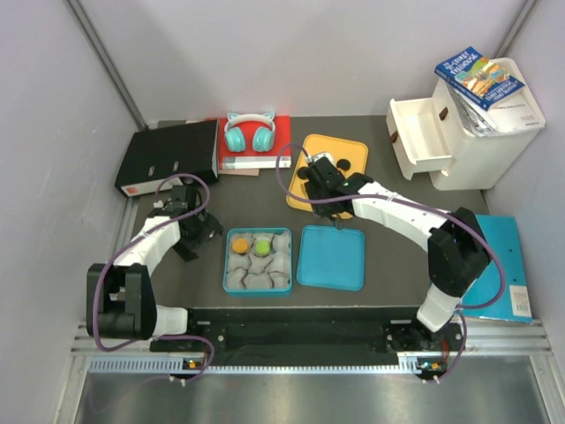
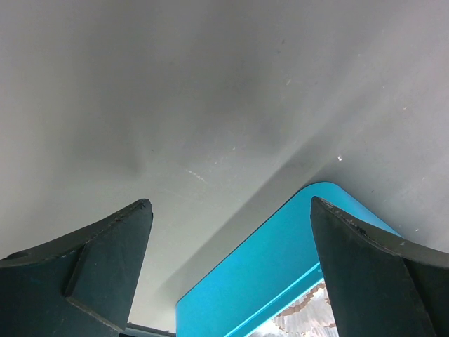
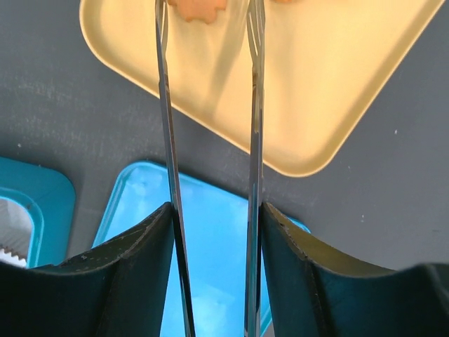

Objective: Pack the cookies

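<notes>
A blue box lined with grey-white paper cups holds an orange cookie and a green cookie. A yellow tray at the back carries black cookies. My right gripper hovers over the tray, shut on metal tongs. In the right wrist view the tong blades reach over the tray to an orange cookie cut off by the top edge. My left gripper is open and empty left of the box; its wrist view shows the box corner.
The blue lid lies flat right of the box, under the right wrist. Black binder, teal headphones on a red book, a white drawer unit and a blue folder ring the mat.
</notes>
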### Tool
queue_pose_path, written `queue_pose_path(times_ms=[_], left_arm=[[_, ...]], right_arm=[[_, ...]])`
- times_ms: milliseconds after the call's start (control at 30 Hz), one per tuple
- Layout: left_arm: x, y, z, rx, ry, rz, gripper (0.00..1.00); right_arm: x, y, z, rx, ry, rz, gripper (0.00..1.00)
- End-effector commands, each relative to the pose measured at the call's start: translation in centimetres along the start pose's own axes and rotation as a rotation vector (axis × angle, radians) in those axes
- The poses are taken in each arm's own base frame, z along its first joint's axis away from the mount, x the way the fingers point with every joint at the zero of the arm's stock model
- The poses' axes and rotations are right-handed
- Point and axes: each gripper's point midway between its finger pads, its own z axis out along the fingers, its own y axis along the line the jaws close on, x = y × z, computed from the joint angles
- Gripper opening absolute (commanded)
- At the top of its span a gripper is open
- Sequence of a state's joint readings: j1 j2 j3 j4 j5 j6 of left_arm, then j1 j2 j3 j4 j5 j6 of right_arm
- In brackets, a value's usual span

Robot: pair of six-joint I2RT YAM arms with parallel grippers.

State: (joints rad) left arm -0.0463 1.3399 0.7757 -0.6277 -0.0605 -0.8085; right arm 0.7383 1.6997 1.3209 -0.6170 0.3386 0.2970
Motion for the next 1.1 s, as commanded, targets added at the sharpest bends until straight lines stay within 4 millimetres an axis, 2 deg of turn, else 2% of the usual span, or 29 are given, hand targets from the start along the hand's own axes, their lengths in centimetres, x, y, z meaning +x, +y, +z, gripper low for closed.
queue_pose_path(times_ms=[0, 133, 333, 500, 600, 700, 733, 767, 900, 1033, 1067], left_arm=[[-0.3, -0.4, 0.3, 0.019, -0.006, 0.002, 0.98], [-0.3, -0.3, 0.3, 0.016, -0.003, 0.004, 0.99], [-0.1, -0.3, 0.3, 0.019, -0.002, 0.003, 0.98], [-0.2, -0.4, 0.3, 0.022, -0.001, 0.004, 0.98], [-0.2, -0.4, 0.2, 0.024, -0.004, 0.005, 0.98], [-0.3, -0.4, 0.2, 0.022, -0.005, 0.004, 0.98], [-0.3, -0.4, 0.2, 0.022, -0.005, 0.004, 0.98], [-0.3, -0.4, 0.1, 0.024, -0.006, 0.002, 0.98], [-0.3, -0.5, 0.2, 0.026, -0.004, 0.001, 0.98], [-0.3, -0.7, 0.2, 0.030, 0.003, 0.001, 0.98], [-0.4, -0.8, 0.1, 0.032, 0.001, 0.001, 0.98]], right_arm=[[-3.7, 0.4, -0.1, -0.016, -0.080, 0.026, 0.50], [-4.0, 0.7, 0.3, -0.016, -0.075, 0.023, 0.49], [-3.3, 0.3, 0.9, 0.007, -0.047, 0.013, 0.38], [-3.0, -0.1, 0.6, 0.023, -0.051, 0.012, 0.36], [-3.4, -0.6, -0.6, 0.024, -0.072, 0.029, 0.35], [-4.2, -0.6, -2.9, -0.014, -0.116, 0.055, 0.34], [-3.8, -0.4, -3.3, -0.031, -0.117, 0.052, 0.34], [-4.3, -0.4, -4.7, -0.049, -0.149, 0.066, 0.34], [-3.6, 0.2, -7.2, -0.095, -0.173, 0.053, 0.34], [-2.1, 1.9, -10.0, -0.160, -0.208, 0.000, 0.34], [-1.8, 3.3, -11.0, -0.204, -0.235, -0.039, 0.34]])
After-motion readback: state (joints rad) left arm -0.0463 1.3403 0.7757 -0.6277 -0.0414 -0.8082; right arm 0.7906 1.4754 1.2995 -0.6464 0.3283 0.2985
